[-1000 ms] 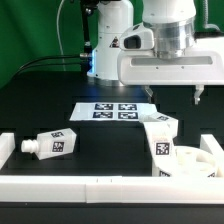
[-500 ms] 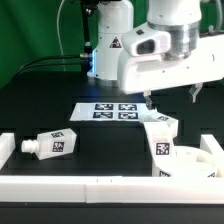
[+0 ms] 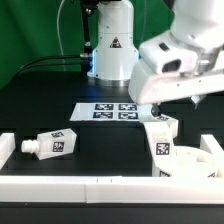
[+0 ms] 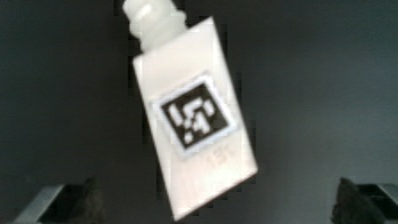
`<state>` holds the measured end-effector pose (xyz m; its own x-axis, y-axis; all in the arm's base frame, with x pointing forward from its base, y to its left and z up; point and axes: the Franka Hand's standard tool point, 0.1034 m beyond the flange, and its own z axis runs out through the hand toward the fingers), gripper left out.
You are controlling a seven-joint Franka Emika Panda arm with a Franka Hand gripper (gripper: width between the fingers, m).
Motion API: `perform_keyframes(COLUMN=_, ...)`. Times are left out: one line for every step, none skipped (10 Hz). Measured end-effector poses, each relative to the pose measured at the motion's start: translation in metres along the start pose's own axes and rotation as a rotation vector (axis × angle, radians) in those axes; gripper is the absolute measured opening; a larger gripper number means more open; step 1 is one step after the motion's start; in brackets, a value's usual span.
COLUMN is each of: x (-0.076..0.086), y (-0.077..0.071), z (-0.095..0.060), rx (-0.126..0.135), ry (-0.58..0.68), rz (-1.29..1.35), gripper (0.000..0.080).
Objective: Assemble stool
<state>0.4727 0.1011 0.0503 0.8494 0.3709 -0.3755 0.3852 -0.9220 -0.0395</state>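
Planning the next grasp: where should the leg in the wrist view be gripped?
Probably across the leg at its blocky middle, jaws on the two long sides, coming down from above: it lies flat, tag up, and its peg end is narrower.

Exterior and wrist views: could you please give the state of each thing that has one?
Pincer: open, holding nothing.
Lone leg: loose, on its side, at the exterior view's left.
Leg by seat: under the pincer, not gripped.
Seat: lying flat.
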Motion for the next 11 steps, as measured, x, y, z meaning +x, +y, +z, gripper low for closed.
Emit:
perform_keyframes(x=0.009, y=-0.003, z=0.003, rx=-0.028, ry=-0.026, rz=-0.035, gripper=0.0649)
perform_keyframes(x=0.006, y=-0.007, z=0.004, rx=-0.043, ry=-0.072, rz=-0.055, gripper=0.0649)
perform_keyframes(x=0.001, y=-0.007, z=0.006, rx=-0.033, ry=-0.142, rz=-0.039, gripper=0.0649)
perform_keyframes(x=-0.003, y=-0.005, z=0.006, rx=-0.036, ry=-0.250, rz=-0.022, gripper=0.0649)
perform_keyframes(x=-0.001, y=-0.002, z=0.007, rx=-0.058, ry=-0.316, rz=-0.025, gripper=0.0649)
perform_keyframes(x=-0.004, y=0.001, z=0.008, rx=-0.104, ry=-0.414, rz=-0.025, gripper=0.0649)
perform_keyframes(x=-0.001, y=0.002, z=0.012, rx=-0.153, ry=-0.488, rz=-0.012, gripper=0.0649)
perform_keyframes(x=0.000, y=0.001, z=0.014, rx=-0.167, ry=-0.554, rz=-0.014, gripper=0.0649)
perform_keyframes(x=-0.003, y=0.002, z=0.016, rx=-0.163, ry=-0.622, rz=-0.001, gripper=0.0649)
perform_keyframes(x=0.001, y=0.005, z=0.017, rx=-0.163, ry=-0.618, rz=0.002, gripper=0.0649)
perform_keyframes(x=-0.001, y=0.006, z=0.021, rx=-0.161, ry=-0.620, rz=0.003, gripper=0.0649)
